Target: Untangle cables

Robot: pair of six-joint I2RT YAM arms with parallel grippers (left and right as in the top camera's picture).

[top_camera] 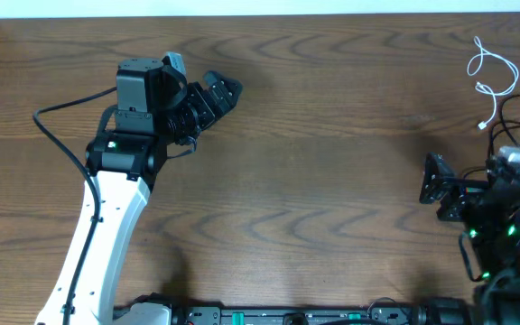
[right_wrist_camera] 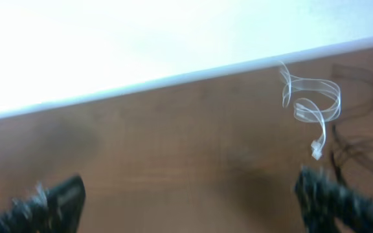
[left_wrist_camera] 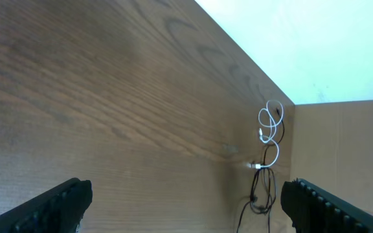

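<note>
At the table's far right corner: the white cable (top_camera: pixel 493 76) lies in loose loops on the wood, and one small plug end trails toward the near side.
black cable (left_wrist_camera: pixel 261 193): thin and dark, right by the white one. In the left wrist view it runs up through the white loops and crosses them, with a loose coil nearer the camera. Whether the two are knotted cannot be told.
table (top_camera: pixel 314 181): brown wood grain, with a pale wall (left_wrist_camera: pixel 290 39) behind the far edge.
left gripper (top_camera: pixel 227 90): over the far left part of the table, well apart from both cables, pointing right.
left jaws: wide. Its two black fingers (left_wrist_camera: pixel 57 202) stand at the lower corners of the wrist view with bare wood between them, and they hold nothing.
right gripper (top_camera: pixel 434 188): at the near right, near the cables but touching neither.
right jaws: wide too. The wrist view is blurred, yet a finger sits in each lower corner with bare wood between, and nothing is held.
right wrist view: the white loops show at the upper right, above the right-hand finger. The black cable is only a faint smear beside them.
</note>
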